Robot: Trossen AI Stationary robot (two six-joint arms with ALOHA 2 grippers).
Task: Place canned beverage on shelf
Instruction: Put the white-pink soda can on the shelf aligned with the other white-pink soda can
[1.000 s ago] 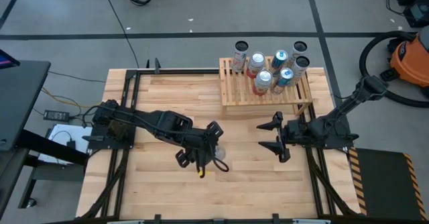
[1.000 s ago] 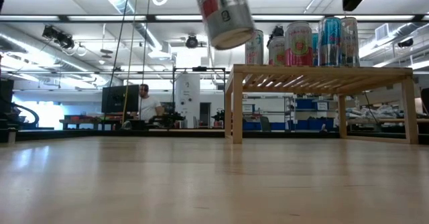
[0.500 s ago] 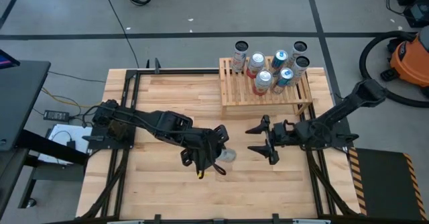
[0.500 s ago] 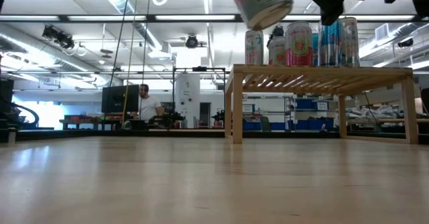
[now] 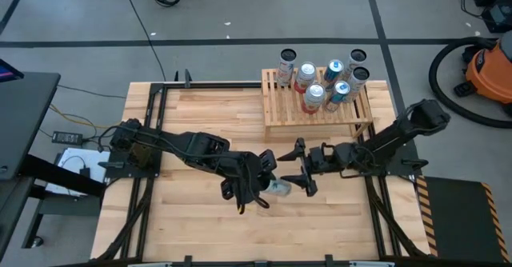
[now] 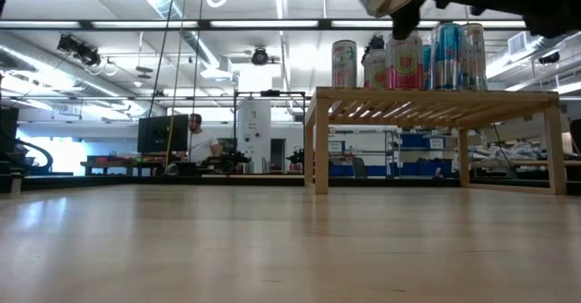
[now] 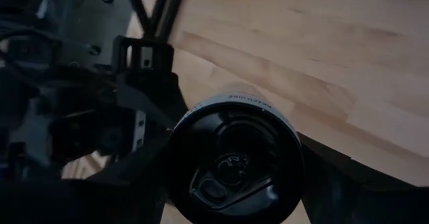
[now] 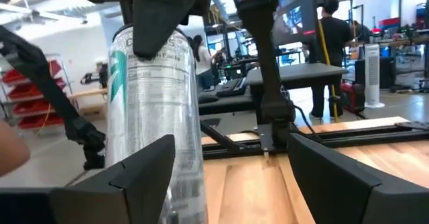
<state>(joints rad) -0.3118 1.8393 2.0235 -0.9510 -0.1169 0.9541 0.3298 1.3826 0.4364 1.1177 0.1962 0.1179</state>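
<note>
The left gripper point(image 5: 268, 179) is clamped on a silver can point(image 5: 279, 187), holding it in the air below the centre of the high view, above the table point(image 5: 192, 107). From the left wrist view the can's dark top with its pull tab fills the lower middle of the frame point(image 7: 231, 163), a dark finger on either side of it.

The right gripper point(image 5: 298, 165) faces it from the right, jaws spread — its two fingertips sit just beside the can, one above it and one at its upper edge in the high view. In the right wrist view the can point(image 8: 157, 110) stands at the left of the frame, beside the left-hand finger point(image 8: 127, 177) rather than squarely between the pair.

The shelf point(image 5: 316, 111) lies in the upper right of the high view, well apart from the held can, with several cans point(image 5: 324, 83) standing on it — the low view shows them along its top at upper right point(image 6: 408, 58).
</note>
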